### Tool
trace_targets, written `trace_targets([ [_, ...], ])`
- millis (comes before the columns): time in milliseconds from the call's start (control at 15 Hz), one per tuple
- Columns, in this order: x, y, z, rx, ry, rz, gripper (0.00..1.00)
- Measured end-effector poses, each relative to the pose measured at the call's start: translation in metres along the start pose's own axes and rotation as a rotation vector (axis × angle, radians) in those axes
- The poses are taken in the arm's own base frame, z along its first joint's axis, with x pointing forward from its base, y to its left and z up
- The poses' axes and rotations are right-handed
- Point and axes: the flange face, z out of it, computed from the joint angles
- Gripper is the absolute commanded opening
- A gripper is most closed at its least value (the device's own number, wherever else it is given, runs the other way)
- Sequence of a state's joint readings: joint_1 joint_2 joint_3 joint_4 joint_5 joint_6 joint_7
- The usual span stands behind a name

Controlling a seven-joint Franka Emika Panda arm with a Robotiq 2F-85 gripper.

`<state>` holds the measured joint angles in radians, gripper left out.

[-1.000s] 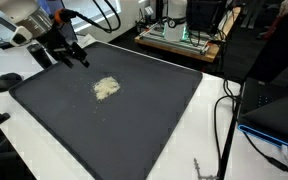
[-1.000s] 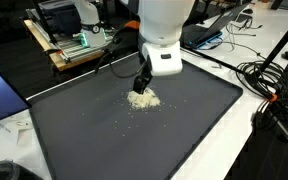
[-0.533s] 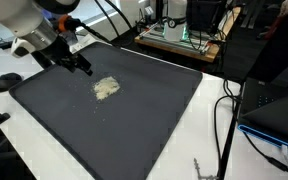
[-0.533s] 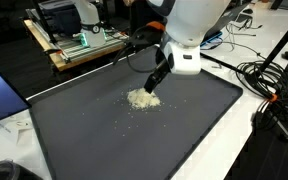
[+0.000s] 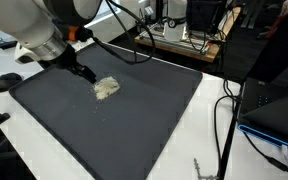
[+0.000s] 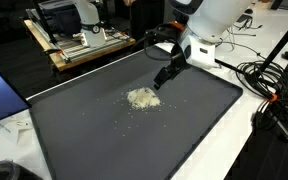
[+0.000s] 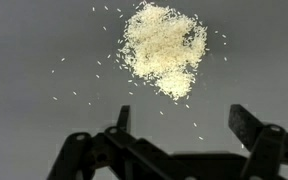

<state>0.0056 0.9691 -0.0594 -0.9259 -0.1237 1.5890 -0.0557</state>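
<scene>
Black mat (image 7: pixel 34 50); wrist-view end effector (image 7: pixel 181 118) agape

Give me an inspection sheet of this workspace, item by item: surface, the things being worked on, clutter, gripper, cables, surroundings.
Surface: dark mat lying flat on a white table.
Job's things: pile of pale grains heaped near the mat's middle.
Clutter: loose grains scattered around the pile; black round object off the mat.
Gripper: gripper open, holding nothing; in the wrist view the pile lies ahead of its fingers, apart from them.
Cables: black cables bundled on the table beside the mat.
Surroundings: equipment rack behind the mat.
</scene>
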Motion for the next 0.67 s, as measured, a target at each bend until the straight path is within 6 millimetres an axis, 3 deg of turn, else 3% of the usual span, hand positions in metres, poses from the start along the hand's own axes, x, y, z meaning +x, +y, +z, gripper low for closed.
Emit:
trace_targets([
  [333,0.003,-0.015,0.003,-0.036,0.012,0.086,1.0],
  [667,0.008,-0.013,0.018,-0.031,0.108,0.104,1.0],
])
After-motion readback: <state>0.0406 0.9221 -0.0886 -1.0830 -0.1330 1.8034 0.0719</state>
